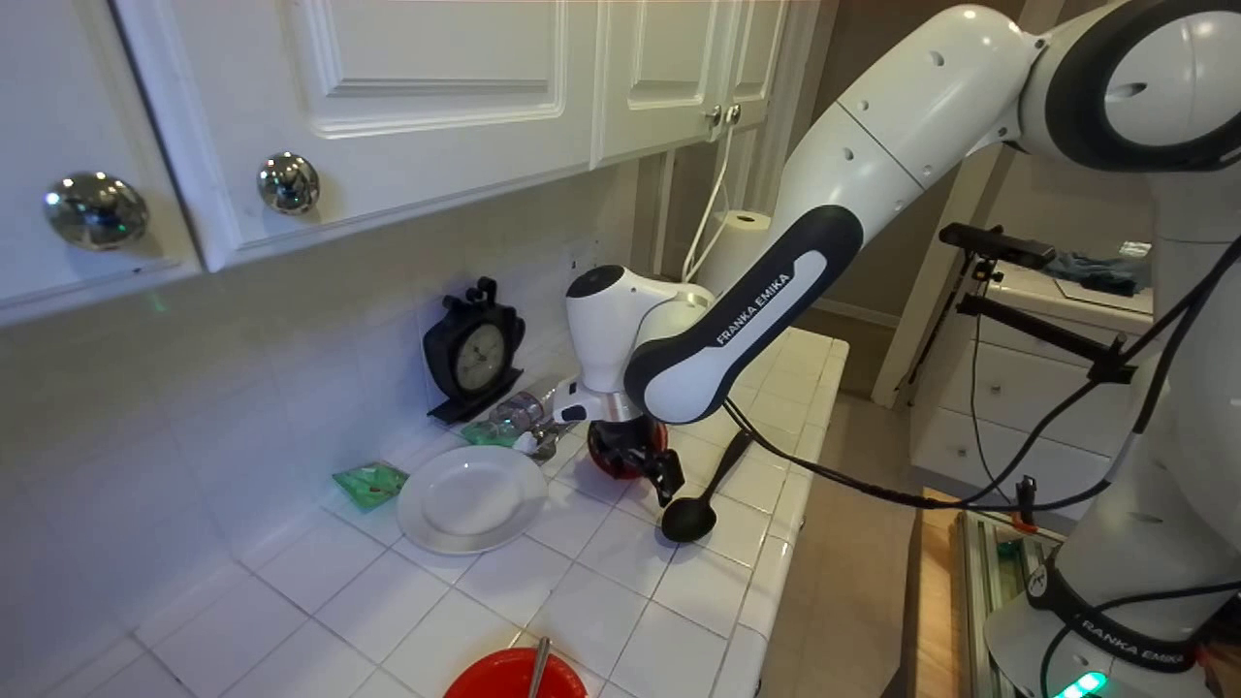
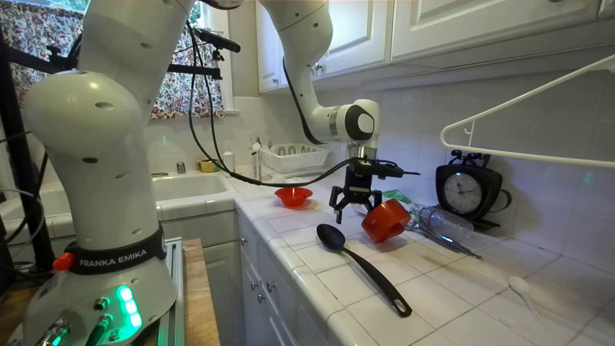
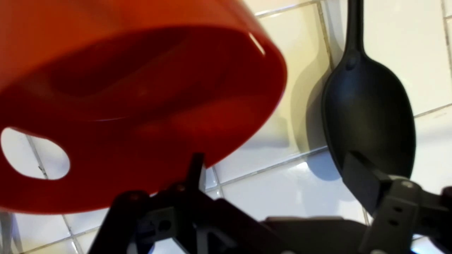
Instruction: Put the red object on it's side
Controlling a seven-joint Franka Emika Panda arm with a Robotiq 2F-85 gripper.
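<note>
The red object [image 2: 386, 220], a short round cup, sits tilted on the tiled counter in an exterior view. In the wrist view the red cup [image 3: 169, 141] fills the upper left, its mouth turned toward me and an oval hole through its wall. My gripper [image 3: 279, 160] is open, with only tile between its fingertips. One dark fingertip overlaps the cup's rim there; whether it touches, I cannot tell. The gripper [image 2: 356, 211] points down beside the cup. Seen from across the counter, the red object [image 1: 661, 438] is partly hidden behind the hand.
A black spoon [image 2: 365, 269] lies close by, its bowl under a finger in the wrist view. Also around are a white plate [image 1: 472, 499], a wider red dish [image 2: 293, 197], a clear bottle [image 2: 447, 223], a black clock [image 2: 463, 190], and cabinets [image 1: 436, 87] overhead.
</note>
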